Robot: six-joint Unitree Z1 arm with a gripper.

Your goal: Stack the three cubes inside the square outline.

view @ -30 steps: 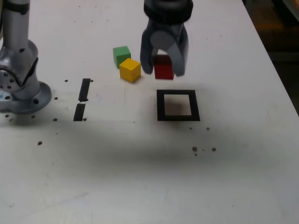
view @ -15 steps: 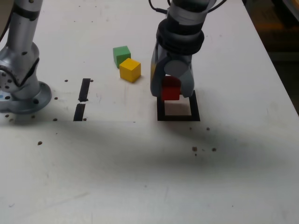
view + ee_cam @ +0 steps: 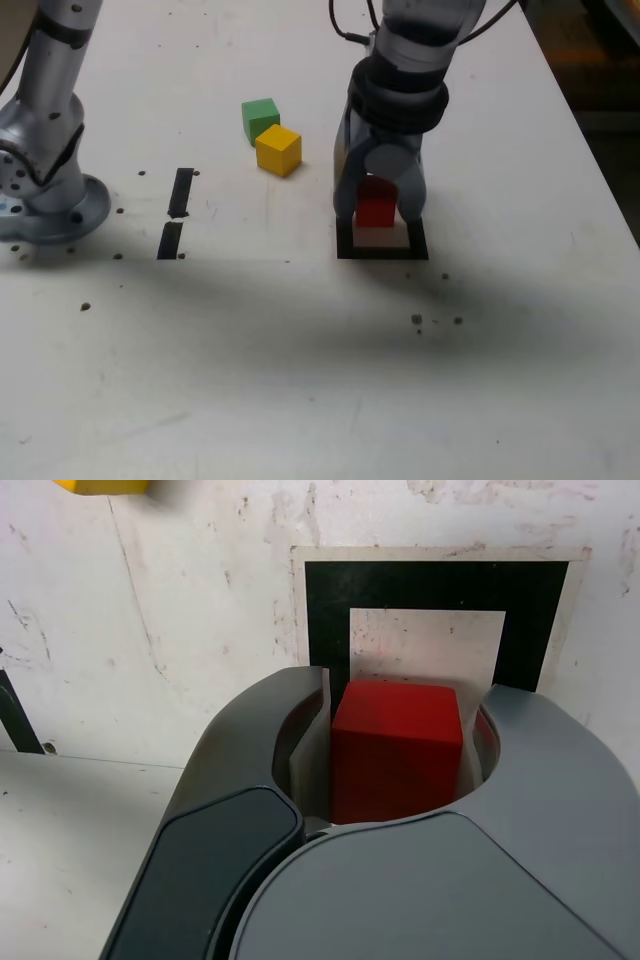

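Note:
My gripper (image 3: pixel 378 218) is shut on the red cube (image 3: pixel 376 208) and holds it low over the far part of the black square outline (image 3: pixel 345 243). In the wrist view the red cube (image 3: pixel 397 745) sits between the two grey fingers (image 3: pixel 245 770), with the square outline (image 3: pixel 430 585) and its white centre just beyond it. Whether the cube touches the table I cannot tell. The yellow cube (image 3: pixel 278 150) and the green cube (image 3: pixel 260 118) sit touching each other at the exterior view's upper left of the outline. A corner of the yellow cube (image 3: pixel 100 485) shows in the wrist view.
Two short black strips (image 3: pixel 181 192) (image 3: pixel 170 240) lie on the white table at the exterior view's left. The arm's grey base (image 3: pixel 45 180) stands at the far left edge. Small dark specks (image 3: pixel 418 320) dot the table in front of the outline.
My gripper has carried the red cube from beside the yellow cube toward the camera and down, over the square outline.

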